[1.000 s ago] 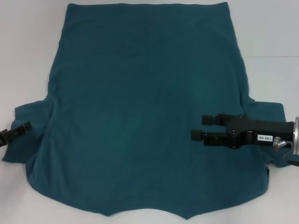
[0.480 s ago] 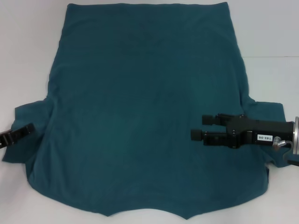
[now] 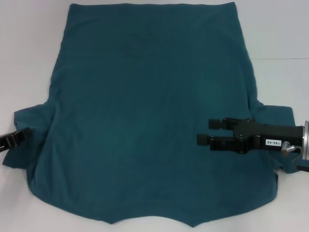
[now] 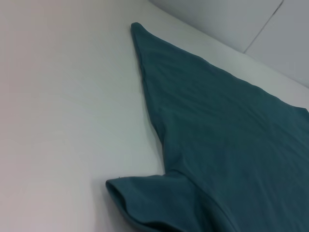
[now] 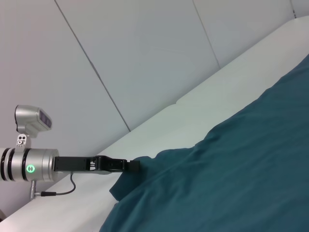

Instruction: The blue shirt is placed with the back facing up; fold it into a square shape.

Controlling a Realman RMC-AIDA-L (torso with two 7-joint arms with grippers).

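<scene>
The blue shirt (image 3: 145,111) lies spread flat on the white table, plain side up, with its hem at the far side and its sleeves towards me. My right gripper (image 3: 211,131) hovers open over the shirt's right part near the right sleeve (image 3: 275,116), with nothing between its fingers. My left gripper (image 3: 21,135) sits at the outer edge of the left sleeve (image 3: 29,145). In the right wrist view the left gripper (image 5: 128,165) has its tip against that sleeve's edge. The left wrist view shows the left sleeve (image 4: 145,203) and the shirt's side (image 4: 222,145).
The white table (image 3: 29,48) shows bare strips to the left and right of the shirt and along the front. A pale panelled wall (image 5: 145,58) stands behind the table.
My left gripper has drawn back slightly to the left at the sleeve's edge. The right arm and the shirt have not visibly moved.
</scene>
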